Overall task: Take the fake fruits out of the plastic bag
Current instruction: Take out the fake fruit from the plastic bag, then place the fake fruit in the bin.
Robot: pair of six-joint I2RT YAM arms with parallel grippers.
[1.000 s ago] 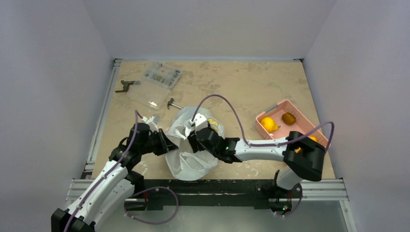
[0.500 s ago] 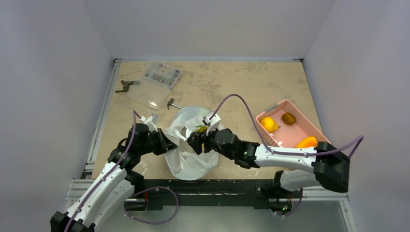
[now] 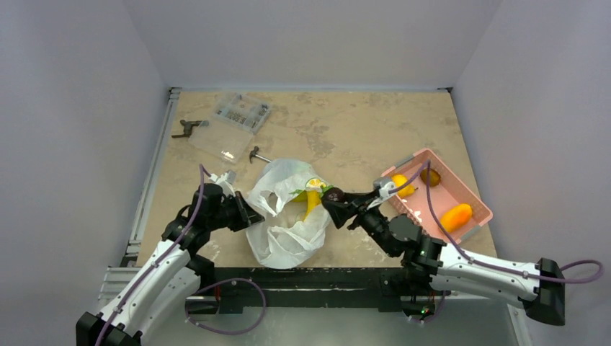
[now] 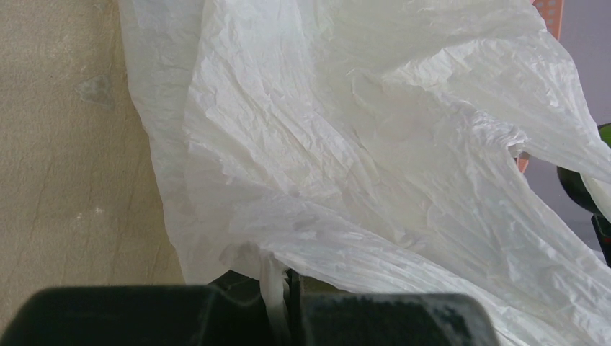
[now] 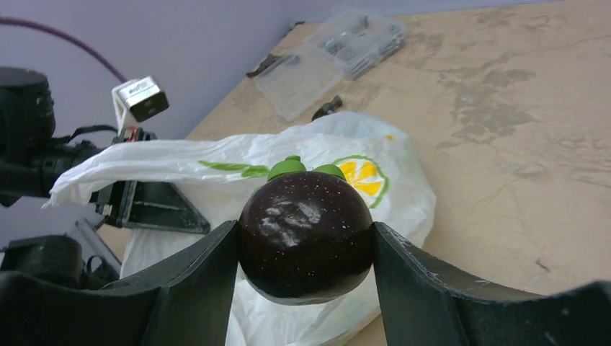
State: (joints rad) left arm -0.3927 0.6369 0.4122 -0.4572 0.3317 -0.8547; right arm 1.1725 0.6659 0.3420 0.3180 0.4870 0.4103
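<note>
The white plastic bag lies crumpled at the table's near centre, its mouth open upward. A yellow banana lies inside the bag, seen through the mouth. My left gripper is shut on the bag's left edge; in the left wrist view a pinch of the bag sits between the closed jaws of that gripper. My right gripper is shut on a dark round fruit with a green top and holds it above the table, just right of the bag.
A pink slatted basket at the right holds a yellow fruit, a brown one and an orange one. A clear parts box with its lid open, a small hammer and a dark tool lie at the back left.
My right gripper has come out of the bag and moved right with the dark fruit in it. The banana now shows at the bag's mouth. The left gripper has stayed put.
</note>
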